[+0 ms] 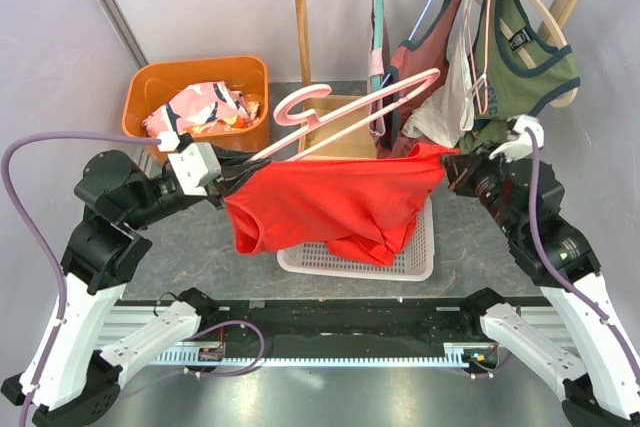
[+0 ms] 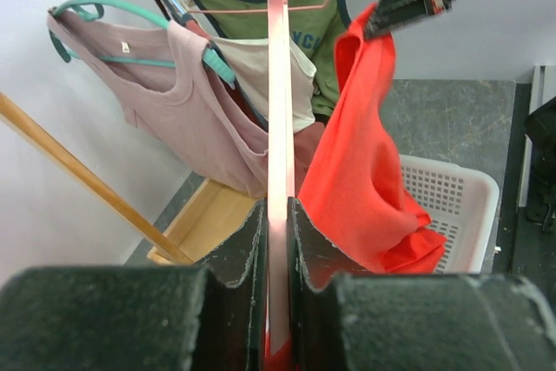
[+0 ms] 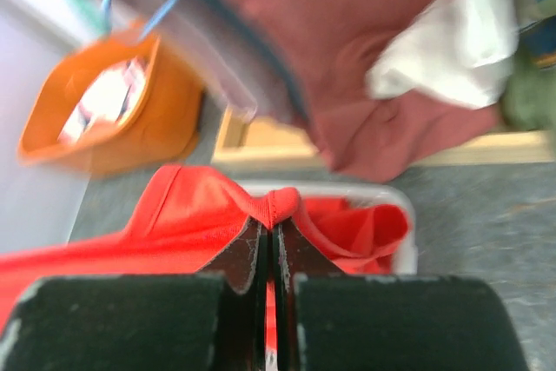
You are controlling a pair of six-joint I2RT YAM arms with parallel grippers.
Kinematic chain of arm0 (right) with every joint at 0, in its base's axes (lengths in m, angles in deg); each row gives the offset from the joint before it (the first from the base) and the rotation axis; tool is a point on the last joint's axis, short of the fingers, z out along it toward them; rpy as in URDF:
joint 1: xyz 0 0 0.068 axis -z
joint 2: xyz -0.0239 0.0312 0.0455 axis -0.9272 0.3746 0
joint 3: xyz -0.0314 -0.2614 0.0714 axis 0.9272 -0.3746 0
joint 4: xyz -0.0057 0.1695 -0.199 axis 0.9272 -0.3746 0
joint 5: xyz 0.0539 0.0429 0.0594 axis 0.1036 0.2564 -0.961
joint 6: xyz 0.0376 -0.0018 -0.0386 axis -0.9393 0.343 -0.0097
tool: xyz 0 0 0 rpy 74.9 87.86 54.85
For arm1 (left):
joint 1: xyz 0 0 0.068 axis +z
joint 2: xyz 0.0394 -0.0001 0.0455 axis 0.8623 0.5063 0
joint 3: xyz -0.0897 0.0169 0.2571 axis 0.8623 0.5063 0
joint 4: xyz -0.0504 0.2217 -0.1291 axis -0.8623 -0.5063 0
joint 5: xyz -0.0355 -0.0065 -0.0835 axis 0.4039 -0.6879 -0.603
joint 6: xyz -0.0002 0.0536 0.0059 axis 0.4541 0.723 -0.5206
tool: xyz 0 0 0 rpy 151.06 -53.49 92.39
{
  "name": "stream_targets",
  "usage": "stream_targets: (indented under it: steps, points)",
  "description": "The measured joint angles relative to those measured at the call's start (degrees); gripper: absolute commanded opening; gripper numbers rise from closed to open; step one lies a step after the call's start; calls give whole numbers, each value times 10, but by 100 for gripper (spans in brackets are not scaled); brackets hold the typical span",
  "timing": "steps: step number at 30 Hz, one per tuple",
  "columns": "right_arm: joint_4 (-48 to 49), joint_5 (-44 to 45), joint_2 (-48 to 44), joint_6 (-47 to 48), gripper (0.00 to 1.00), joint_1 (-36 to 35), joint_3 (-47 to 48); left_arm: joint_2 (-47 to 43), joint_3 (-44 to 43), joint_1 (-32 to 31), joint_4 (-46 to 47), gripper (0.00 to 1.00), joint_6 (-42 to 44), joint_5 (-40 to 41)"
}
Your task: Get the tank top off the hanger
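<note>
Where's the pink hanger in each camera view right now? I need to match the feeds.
Top external: the pink hanger runs diagonally across the centre, from the left gripper up to the right.
Left wrist: it is edge-on, a thin vertical strip rising from the shut jaws at centre.
Right wrist: not visible; only the red tank top is pinched in the jaws.
Shared landmark: the white basket.

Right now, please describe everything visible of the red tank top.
The red tank top is bright orange-red soft cloth, stretched between the left gripper and the right gripper above the white basket. The right gripper pinches a fold at its right end; its left end bunches at the left gripper, which clamps the pink hanger. Its middle sags toward the basket.
</note>
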Motion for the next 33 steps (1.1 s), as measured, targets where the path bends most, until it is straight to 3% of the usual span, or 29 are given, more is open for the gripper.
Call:
stream_targets:
  steps: [7, 9, 11, 15, 20, 24, 28, 33]
  points:
    - [22, -170, -16, 38, 12, 9, -54, 36, -29, 2, 28, 2, -26, 10]
    - [24, -201, -10, 51, 31, 9, -54, 48, -38, 4, 38, 2, -35, 14]
    - [23, -225, -5, 64, 66, 10, -53, 60, -44, 5, 46, 2, -43, 15]
    - [0, -240, 17, 99, 84, 9, -46, 79, -52, 5, 48, 2, -56, 11]
    - [-57, -205, 34, 156, 87, -5, 19, 112, -72, 4, 35, 2, -78, -24]
    - [-64, -214, 21, 200, 82, -8, 117, 140, -76, -12, 0, 2, -82, -53]
    - [-61, -278, -2, 245, 79, -8, 200, 150, -71, -36, -46, 2, -77, -66]
    - [-41, -380, -11, 284, 75, -9, 229, 155, -76, -51, -100, 2, -56, -87]
